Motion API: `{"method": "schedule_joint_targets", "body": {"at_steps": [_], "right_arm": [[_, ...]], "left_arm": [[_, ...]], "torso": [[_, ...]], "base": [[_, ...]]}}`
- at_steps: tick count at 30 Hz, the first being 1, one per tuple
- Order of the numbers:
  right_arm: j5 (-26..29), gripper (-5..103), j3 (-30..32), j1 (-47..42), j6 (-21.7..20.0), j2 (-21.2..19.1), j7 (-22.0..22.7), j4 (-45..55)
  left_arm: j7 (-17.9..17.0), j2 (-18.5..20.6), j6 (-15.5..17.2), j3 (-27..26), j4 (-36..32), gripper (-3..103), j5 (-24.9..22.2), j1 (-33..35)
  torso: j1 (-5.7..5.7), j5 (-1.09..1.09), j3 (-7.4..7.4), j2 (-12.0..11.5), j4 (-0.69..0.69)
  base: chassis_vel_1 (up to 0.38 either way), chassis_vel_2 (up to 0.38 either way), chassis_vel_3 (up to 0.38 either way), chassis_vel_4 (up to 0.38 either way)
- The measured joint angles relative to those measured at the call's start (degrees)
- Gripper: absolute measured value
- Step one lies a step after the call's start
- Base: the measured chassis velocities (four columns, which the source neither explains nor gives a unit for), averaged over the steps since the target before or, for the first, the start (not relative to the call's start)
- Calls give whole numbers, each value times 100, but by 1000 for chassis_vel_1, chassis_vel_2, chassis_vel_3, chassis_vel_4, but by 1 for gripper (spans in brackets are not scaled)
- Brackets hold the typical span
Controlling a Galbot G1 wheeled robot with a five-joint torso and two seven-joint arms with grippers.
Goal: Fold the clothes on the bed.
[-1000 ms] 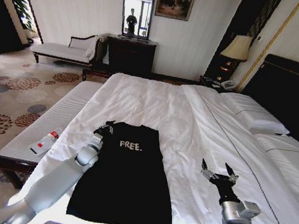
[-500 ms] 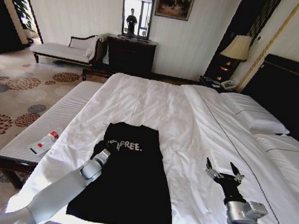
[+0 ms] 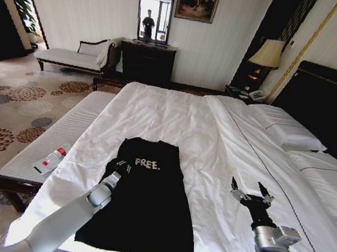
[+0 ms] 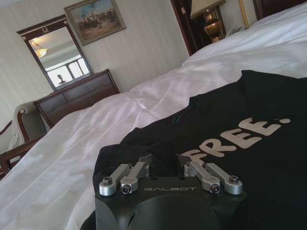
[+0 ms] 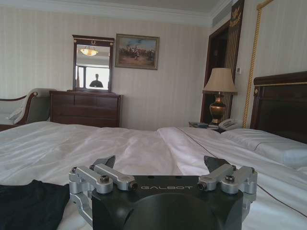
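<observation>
The clothes are one black T-shirt (image 3: 144, 206) with white "FREE." lettering. It lies flat on the white bed (image 3: 177, 114) near the front edge, its sleeves tucked in. My left gripper (image 3: 119, 165) rests low on the shirt's left shoulder area, beside the lettering. In the left wrist view the left gripper (image 4: 165, 162) stands narrowly open, its tips down in the black cloth (image 4: 249, 158). My right gripper (image 3: 251, 193) hovers wide open over bare duvet, well right of the shirt. The right wrist view shows this gripper (image 5: 160, 162) empty, with the shirt's edge (image 5: 29, 201) off to one side.
A white padded bench (image 3: 66, 134) runs along the bed's left side with a small white-and-red bottle (image 3: 50, 160) on it. Pillows (image 3: 285, 130) and the dark headboard (image 3: 334, 109) are at the right. A dresser (image 3: 146, 62), chaise (image 3: 70, 56) and lamp (image 3: 267, 53) stand by the far wall.
My left gripper has moved from the shirt's top-left corner inward and back toward me along the left edge. The right gripper has shifted only slightly.
</observation>
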Motion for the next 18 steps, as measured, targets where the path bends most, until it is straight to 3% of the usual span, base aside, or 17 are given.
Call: {"method": "schedule_joint_targets", "body": {"at_steps": [3,5,9,11,13,15,18], "right_arm": [[-6,100,-14,-2,0,8,0,4],[-6,100,-18,2,-1,2,0,5],[-5,100,-42,41,-11,-43,5,6],[-5,100,-51,48,-13,-48,5,6],[-5,100,-107,84,-23,-56,12,-6],[-5,100,-122,95,-26,-56,14,-11],[-11,100,-213,152,-45,-56,22,-30]], "left_arm": [[12,122,11,-20,-174,45,23,139],[14,161,11,-31,-223,45,34,191],[28,314,-26,-163,-420,67,130,469],[31,337,-35,-200,-459,67,138,518],[37,396,-89,-386,-573,83,143,713],[37,404,-103,-439,-592,83,136,754],[-3,463,-127,-802,-780,97,-127,984]], "torso": [[0,0,0,0,1],[0,0,0,0,0],[0,0,0,0,1],[0,-1,0,0,1],[0,0,0,0,1],[0,-1,0,0,1],[1,0,0,0,1]], "base": [[0,0,0,0],[0,0,0,0],[0,0,0,0],[0,0,0,0],[0,0,0,0],[0,0,0,0],[0,0,0,0]]}}
